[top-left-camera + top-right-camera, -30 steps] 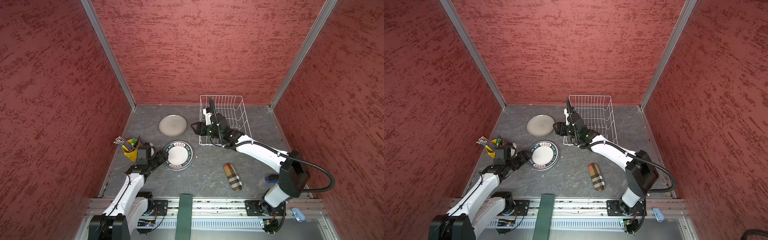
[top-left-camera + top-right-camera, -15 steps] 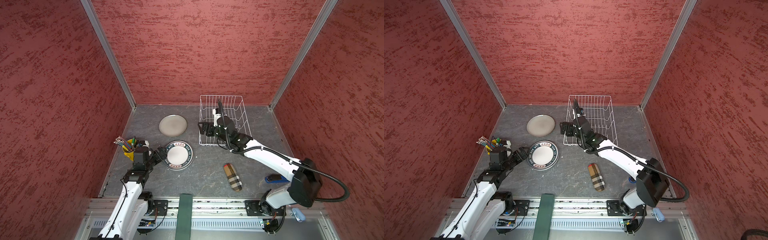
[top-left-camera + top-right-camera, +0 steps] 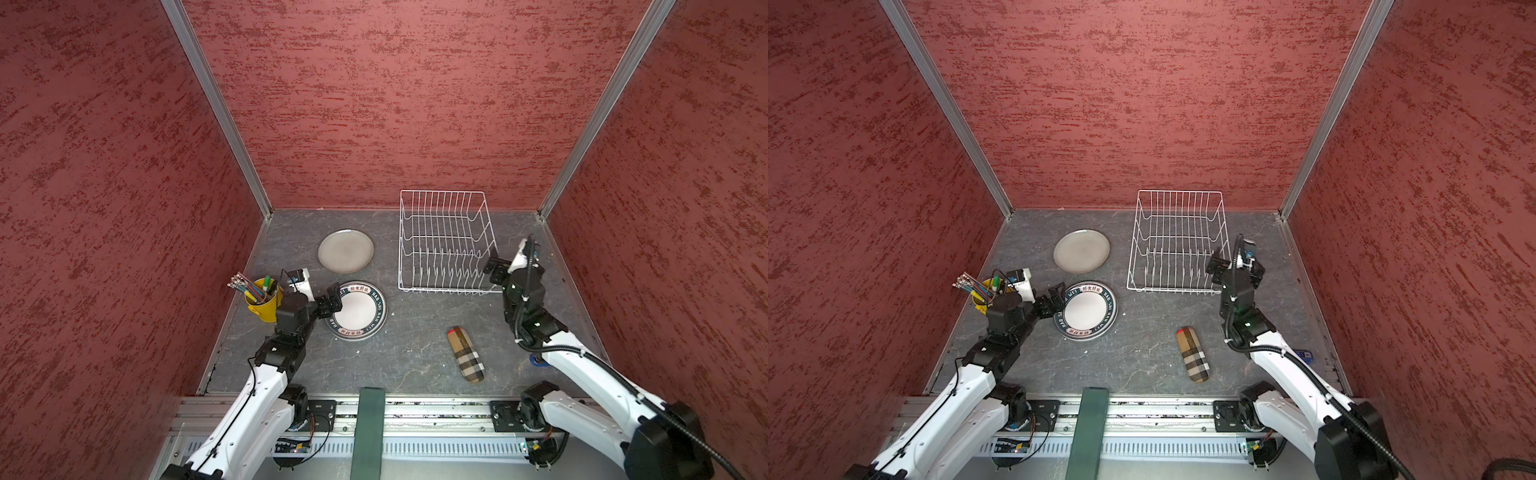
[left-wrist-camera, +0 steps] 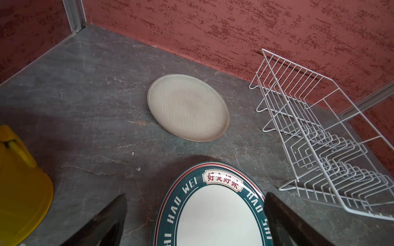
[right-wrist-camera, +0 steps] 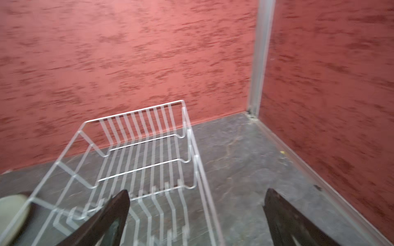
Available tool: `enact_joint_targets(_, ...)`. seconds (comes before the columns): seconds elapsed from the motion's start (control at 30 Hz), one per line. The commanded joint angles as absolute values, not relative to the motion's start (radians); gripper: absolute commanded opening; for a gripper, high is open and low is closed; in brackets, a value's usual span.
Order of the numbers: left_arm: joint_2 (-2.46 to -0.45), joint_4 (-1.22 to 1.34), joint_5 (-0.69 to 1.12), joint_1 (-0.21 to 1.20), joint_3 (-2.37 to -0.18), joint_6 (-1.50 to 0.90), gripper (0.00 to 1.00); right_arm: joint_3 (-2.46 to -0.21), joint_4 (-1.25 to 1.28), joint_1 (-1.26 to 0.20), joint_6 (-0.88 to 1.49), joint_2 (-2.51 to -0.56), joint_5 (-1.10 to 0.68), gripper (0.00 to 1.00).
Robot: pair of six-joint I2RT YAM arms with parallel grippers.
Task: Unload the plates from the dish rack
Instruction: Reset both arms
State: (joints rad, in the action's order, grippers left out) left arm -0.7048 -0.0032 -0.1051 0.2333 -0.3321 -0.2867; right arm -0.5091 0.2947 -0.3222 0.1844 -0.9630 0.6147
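We are looking at a white wire dish rack (image 3: 442,203) that is standing with no plates in it at the back of the grey stone-look counter (image 3: 415,332). The round grey-beige plate (image 3: 345,251) and the white round plate with the dark green lettered rim (image 3: 359,311) are lying flat beside it. Whether more plates are sitting under the lettered one we cannot tell. The left jaws are hanging wide apart and holding nothing, right at that plate's rim. A low pull-back, we are judging, could catch the rim and drag or flip the plate. The yellow bucket of pens (image 3: 264,301) is standing just beside the left wrist, so a careless swing could tip it. The right jaws are also gaping and holding nothing, close against the rack's near right corner. A sideways sweep there could hook a wire and haul the light rack across the counter, perhaps toward the tan plaid case (image 3: 466,354).
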Motion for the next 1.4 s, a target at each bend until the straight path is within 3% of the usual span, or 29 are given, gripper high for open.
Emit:
enact_joint_targets(0.0, -0.731, 0.131, -0.218, 0.277, -0.319, -0.188, 0.99, -0.412, 0.456, -0.197, 0.152, -0.924, 0.624, 0.99)
enact_joint_targets(0.2, -0.760, 0.209, -0.249, 0.293, -0.318, -0.124, 0.99, -0.232, 0.741, -0.067, 0.113, -1.000, 0.566, 0.99)
enact_joint_targets(0.5, -0.790, 0.403, -0.266, 0.242, -0.269, 0.118, 0.99, -0.123, 1.217, -0.046, 0.056, -1.297, 0.531, 0.99)
enact_joint_targets(0.6, -0.892, 0.649, -0.227, 0.165, -0.205, 0.075, 0.99, -0.145, 1.232, -0.037, 0.071, -1.351, 0.495, 0.99)
enact_joint_targets(0.7, -1.074, 0.824, -0.166, 0.079, -0.191, 0.040, 1.00, -0.121, 1.401, -0.034, 0.063, -1.447, 0.469, 0.99)
enact_joint_targets(0.83, -1.269, 1.063, -0.147, 0.060, -0.174, 0.052, 0.99, -0.106, 1.410, -0.034, 0.051, -1.447, 0.410, 0.99)
enact_joint_targets(1.17, -1.554, 1.248, -0.092, 0.038, -0.211, 0.050, 1.00, -0.149, 1.464, -0.033, 0.001, -1.584, 0.305, 0.99)
enact_joint_targets(1.37, -1.536, 0.940, -0.142, 0.025, -0.358, 0.012, 0.99, -0.212, 1.290, -0.032, 0.014, -1.551, 0.303, 0.99)
